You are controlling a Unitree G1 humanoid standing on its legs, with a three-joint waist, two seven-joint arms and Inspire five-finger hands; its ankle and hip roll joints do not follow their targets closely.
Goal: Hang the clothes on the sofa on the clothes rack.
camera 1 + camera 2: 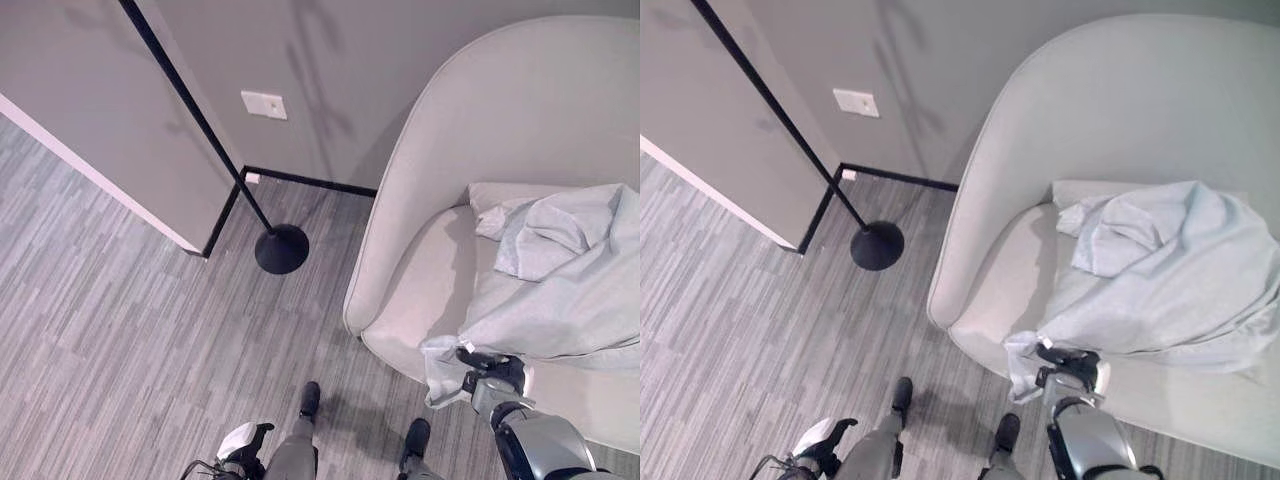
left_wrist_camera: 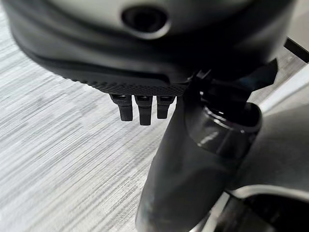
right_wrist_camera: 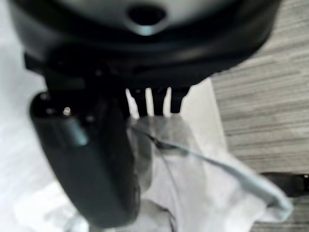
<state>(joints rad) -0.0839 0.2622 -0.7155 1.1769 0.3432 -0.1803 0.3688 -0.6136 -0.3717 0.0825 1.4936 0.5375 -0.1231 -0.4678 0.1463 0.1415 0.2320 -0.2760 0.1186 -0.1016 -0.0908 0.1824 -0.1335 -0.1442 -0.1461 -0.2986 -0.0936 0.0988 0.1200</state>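
Already at the front edge of the sofa (image 1: pixel 400 250), the right hand (image 1: pixel 487 377) sat at about five o'clock in the head views, its fingers still open at the lower corner of the pale grey garment (image 1: pixel 560 290), with the fabric bunched against the thumb in the right wrist view. The rest of the garment lay crumpled over the seat cushion toward three o'clock, a loose flap drooping over the seat's front lip just beside the hand. The clothes rack (image 1: pixel 200 120) stood well apart at about ten o'clock, a thin black pole rising from a round black base (image 1: pixel 281 249) on the grey floor (image 1: pixel 120 330) near the wall corner. The left hand (image 2: pixel 145 108) hung low at seven o'clock, fingers relaxed and holding nothing. To do this step well, the grip probably needed to take in more than the hem, since a pinch on one corner could slip once the cloth's weight came off the cushion. Lifting straight up before swinging toward the rack would likely keep the trailing folds from snagging the sofa arm or dragging on the floor.
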